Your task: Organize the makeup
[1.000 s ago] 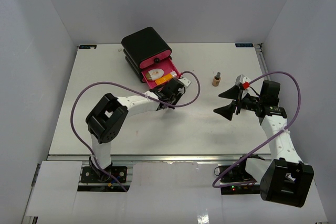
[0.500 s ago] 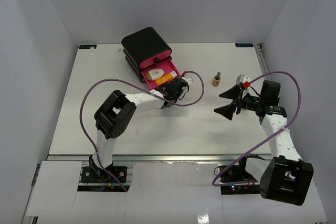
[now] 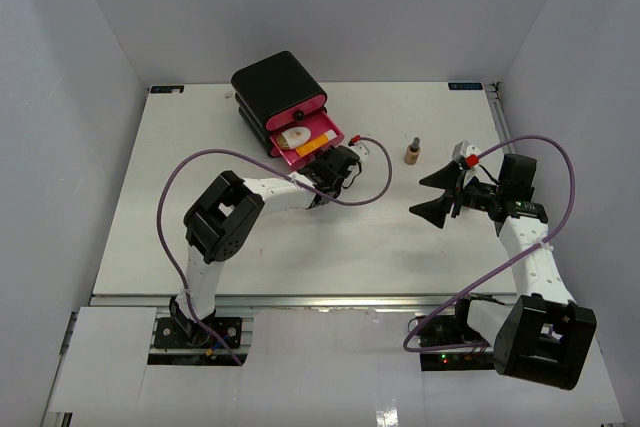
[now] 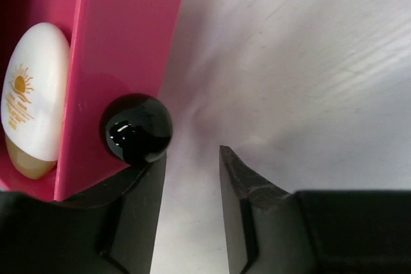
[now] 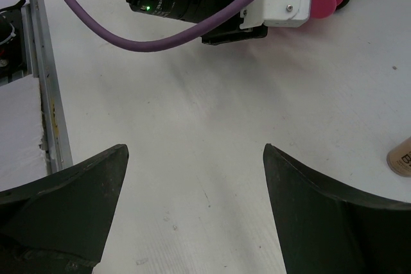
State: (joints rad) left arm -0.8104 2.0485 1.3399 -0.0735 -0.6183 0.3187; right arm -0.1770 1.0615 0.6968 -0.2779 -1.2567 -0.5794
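The black box (image 3: 279,88) has its lowest pink drawer (image 3: 322,130) pulled out. In the drawer lies the orange squeeze tube with its white cap (image 3: 297,138), next to the white bottle seen in the left wrist view (image 4: 33,97). My left gripper (image 3: 347,160) sits at the drawer front. Its jaws (image 4: 191,155) are a little apart with bare table between them, and the left fingertip touches the black knob (image 4: 138,128). The small tan bottle (image 3: 412,152) stands alone on the table, at the right edge of the right wrist view (image 5: 401,158). My right gripper (image 3: 440,195) is wide open and empty (image 5: 194,149). No lipstick tubes show.
The white table (image 3: 200,177) has a metal rail along its near edge (image 3: 300,299). A purple cable (image 3: 180,172) loops over the table left of the left arm. Grey walls close in the left, back and right sides.
My left gripper has moved toward the box, at the front of the pink drawer, and its elbow has swung in. The drawer has slid slightly inward. The right arm has barely moved.
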